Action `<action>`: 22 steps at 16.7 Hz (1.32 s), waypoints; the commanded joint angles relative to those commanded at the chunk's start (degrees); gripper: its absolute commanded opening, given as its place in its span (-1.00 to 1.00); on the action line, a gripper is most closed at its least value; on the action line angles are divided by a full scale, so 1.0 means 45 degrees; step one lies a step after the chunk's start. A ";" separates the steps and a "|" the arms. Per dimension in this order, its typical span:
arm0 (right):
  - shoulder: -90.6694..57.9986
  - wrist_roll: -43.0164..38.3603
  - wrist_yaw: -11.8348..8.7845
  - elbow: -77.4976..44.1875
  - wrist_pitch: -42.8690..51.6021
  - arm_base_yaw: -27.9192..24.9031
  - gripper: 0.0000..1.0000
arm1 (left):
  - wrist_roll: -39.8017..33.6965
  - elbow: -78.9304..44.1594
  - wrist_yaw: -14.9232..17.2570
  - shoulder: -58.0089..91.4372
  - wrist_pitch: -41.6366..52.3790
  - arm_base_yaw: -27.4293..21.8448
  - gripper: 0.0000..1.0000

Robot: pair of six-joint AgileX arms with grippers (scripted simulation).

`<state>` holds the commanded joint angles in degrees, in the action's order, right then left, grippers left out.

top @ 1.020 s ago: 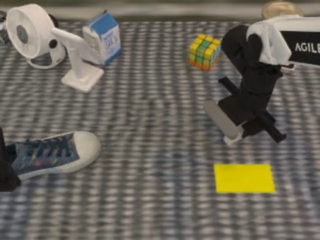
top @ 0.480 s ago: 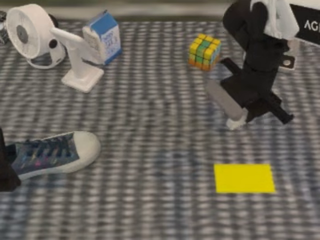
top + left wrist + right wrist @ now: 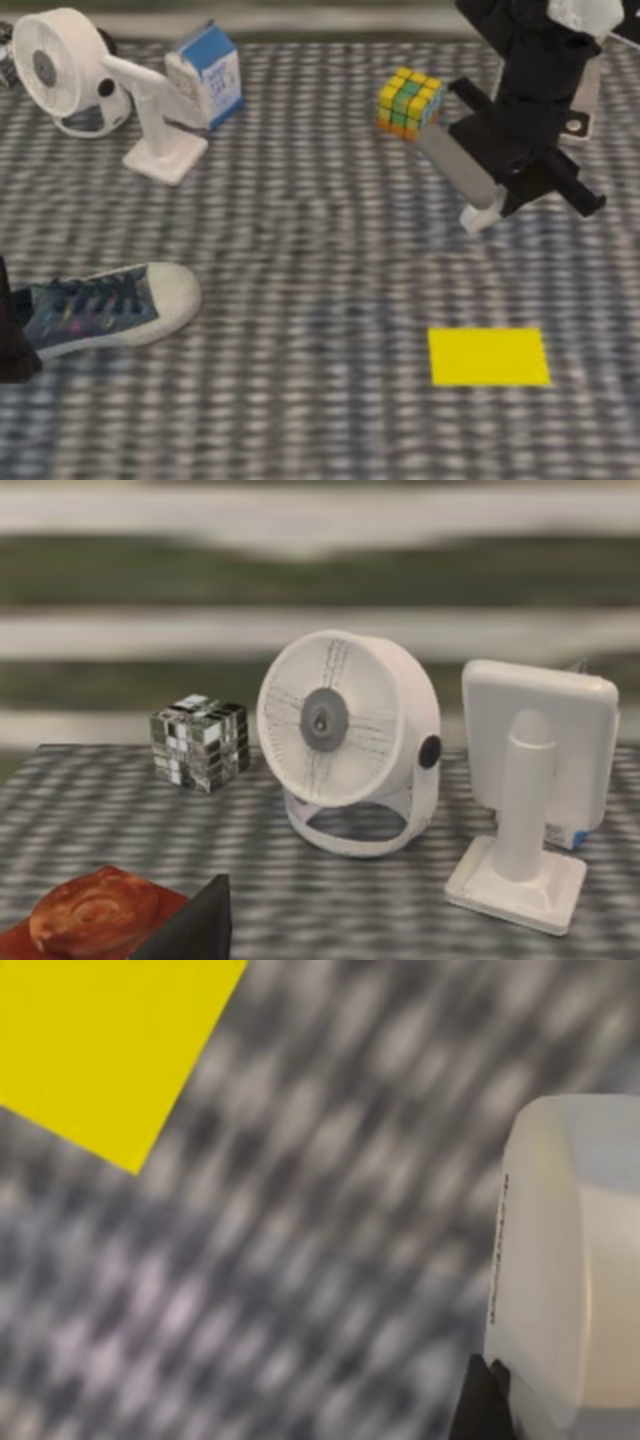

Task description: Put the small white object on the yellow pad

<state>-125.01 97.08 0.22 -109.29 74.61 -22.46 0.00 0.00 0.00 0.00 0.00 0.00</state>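
The right pincer grips the small white object, lifted off the worktop, so the pickup looks done, while the yellow pad lies bare below it, nearer the front edge.

top: overhead, whole table | left wrist: low, faces fan | right wrist: close above yellow pad

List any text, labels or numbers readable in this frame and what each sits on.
Milk carton: dark print on its white face, too blurred to read.
Small white object held in the right gripper: a thin line of dark marks along one edge, too small to read.
Fan, white stand, puzzle cube, shoe, yellow pad: no text visible.
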 joint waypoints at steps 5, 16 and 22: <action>0.0463 -0.0923 -0.0023 0.0652 -0.0189 -0.0153 -1.00 | 0.0000 0.0000 0.0000 0.0000 0.0000 0.0000 1.00; 0.3825 -0.8071 -0.0209 0.5124 -0.1090 -0.1662 -1.00 | 0.0000 0.0000 0.0000 0.0000 0.0000 0.0000 1.00; 0.3981 -0.8405 -0.0213 0.5331 -0.1117 -0.1680 -1.00 | 0.0000 0.0000 0.0000 0.0000 0.0000 0.0000 1.00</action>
<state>-107.10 59.26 -0.74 -85.30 69.58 -30.02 0.00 0.00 0.00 0.00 0.00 0.00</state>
